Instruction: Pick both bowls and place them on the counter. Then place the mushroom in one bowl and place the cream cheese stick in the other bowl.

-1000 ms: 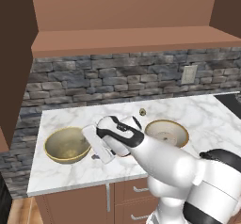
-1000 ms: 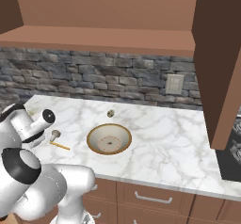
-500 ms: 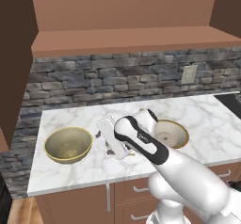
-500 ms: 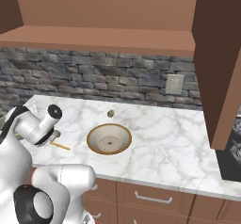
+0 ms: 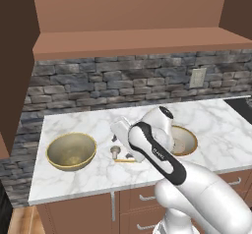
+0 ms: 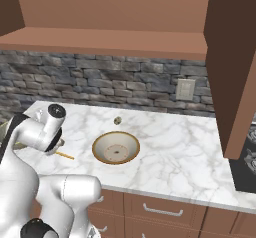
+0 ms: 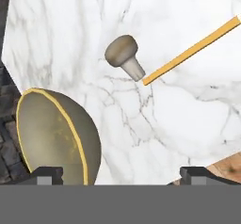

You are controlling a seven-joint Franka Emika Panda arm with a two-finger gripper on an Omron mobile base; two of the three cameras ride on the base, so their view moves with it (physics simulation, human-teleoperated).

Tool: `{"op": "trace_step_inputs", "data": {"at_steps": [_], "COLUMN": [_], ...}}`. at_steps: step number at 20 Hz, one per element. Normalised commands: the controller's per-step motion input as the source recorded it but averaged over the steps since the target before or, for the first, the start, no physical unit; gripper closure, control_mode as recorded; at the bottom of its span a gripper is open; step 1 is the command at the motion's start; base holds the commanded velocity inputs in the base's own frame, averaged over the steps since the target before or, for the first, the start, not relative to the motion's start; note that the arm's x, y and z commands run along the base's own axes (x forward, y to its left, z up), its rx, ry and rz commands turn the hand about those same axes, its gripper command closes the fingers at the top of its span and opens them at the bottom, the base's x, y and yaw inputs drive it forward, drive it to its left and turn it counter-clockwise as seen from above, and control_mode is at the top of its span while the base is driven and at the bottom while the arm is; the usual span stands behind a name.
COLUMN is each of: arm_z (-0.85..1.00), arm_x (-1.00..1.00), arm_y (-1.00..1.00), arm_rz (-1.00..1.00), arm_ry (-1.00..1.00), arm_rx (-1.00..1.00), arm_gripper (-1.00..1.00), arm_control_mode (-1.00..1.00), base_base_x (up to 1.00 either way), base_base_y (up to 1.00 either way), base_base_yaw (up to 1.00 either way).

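A rendered home kitchen — a white marble counter [image 5: 206,115] over brown drawers [image 6: 165,212], a grey stone backsplash [image 5: 123,80], wooden wall cabinets [image 6: 230,57] and a wall outlet [image 6: 185,89].

White marble surface [image 5: 216,130]: olive-tan bowl [image 5: 71,151] near left edge, beige bowl [image 5: 183,140] mid-right, mushroom [image 5: 115,151] and yellow stick [image 7: 193,45] between them, tips almost touching.

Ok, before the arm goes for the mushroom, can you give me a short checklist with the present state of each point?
1. Both bowls on the counter: olive-tan bowl and beige bowl, ok.
2. Olive-tan bowl empty: ok.
3. Mushroom free on the marble, lying on its side: ok.
4. Cream cheese stick clear of the mushroom: not ok, its end nearly meets the stem.
5. Pincer open, empty: ok.
6. Pincer centred over the mushroom: cannot tell.
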Motion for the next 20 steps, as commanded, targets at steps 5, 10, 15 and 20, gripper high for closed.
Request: {"op": "trace_step_inputs", "data": {"at_steps": [5, 10, 15, 20], "arm_z": [0.00, 0.00, 0.00, -0.14], "arm_x": [0.02, 0.17, 0.30, 0.20], "arm_y": [-0.22, -0.06, -0.02, -0.02], "arm_rz": [0.03, 0.15, 0.26, 0.26], "arm_ry": [0.00, 0.01, 0.01, 0.00], "arm_rx": [-0.20, -0.19, -0.12, -0.07], "arm_gripper": [-1.00, -1.00, -1.00, -1.00], "arm_control_mode": [-1.00, -1.00, -1.00, -1.00], "base_base_x": [0.00, 0.00, 0.00, 0.00], "base_base_y": [0.00, 0.00, 0.00, 0.00], "base_base_yaw": [0.00, 0.00, 0.00, 0.00]}}
